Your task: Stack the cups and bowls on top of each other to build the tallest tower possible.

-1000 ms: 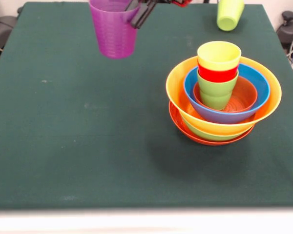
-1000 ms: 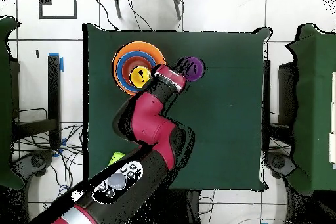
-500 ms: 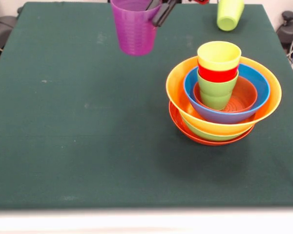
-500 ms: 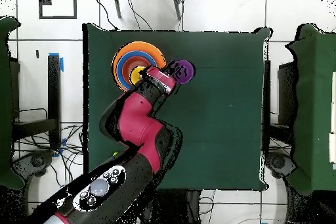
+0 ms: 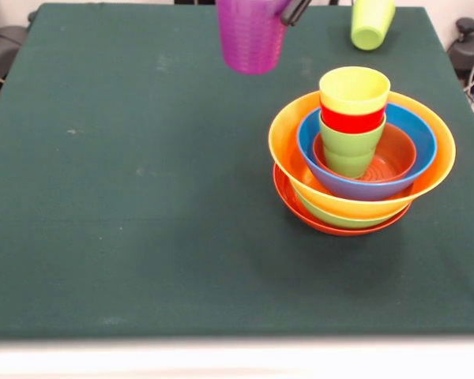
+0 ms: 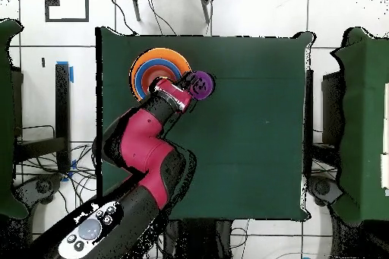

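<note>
The gripper (image 5: 288, 8) is clamped on the rim of the purple cup (image 5: 252, 35), one black finger (image 5: 295, 11) showing against the cup's outer wall at the top edge of the front view. The cup hangs upright, clear of the green tablecloth (image 5: 126, 197), at about 10 o'clock from the tower (image 5: 362, 158). There the yellow cup (image 5: 354, 89), red cup (image 5: 351, 121) and a light green cup (image 5: 349, 150) nest inside the small orange bowl (image 5: 395, 154), blue bowl (image 5: 419, 134), orange-yellow bowl (image 5: 288, 150), green bowl and red-orange bowl (image 5: 288, 197). A second light green cup (image 5: 372, 22) lies at the tower's 12 o'clock, well apart.
</note>
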Available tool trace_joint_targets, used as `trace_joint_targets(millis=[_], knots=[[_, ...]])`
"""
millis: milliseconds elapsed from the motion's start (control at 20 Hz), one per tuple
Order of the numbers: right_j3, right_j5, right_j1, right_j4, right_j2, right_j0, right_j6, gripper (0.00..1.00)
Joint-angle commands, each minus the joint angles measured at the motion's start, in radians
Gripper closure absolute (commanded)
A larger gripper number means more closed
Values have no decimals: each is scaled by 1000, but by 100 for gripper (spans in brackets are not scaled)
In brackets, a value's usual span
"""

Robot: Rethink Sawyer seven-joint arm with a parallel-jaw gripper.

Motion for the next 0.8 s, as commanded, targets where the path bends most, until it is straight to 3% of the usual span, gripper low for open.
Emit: trace_joint_targets(millis=[50, 800], knots=[[-30, 158, 47, 43, 66, 18, 124, 100], [-50, 225, 120, 133, 12, 71, 155, 100]])
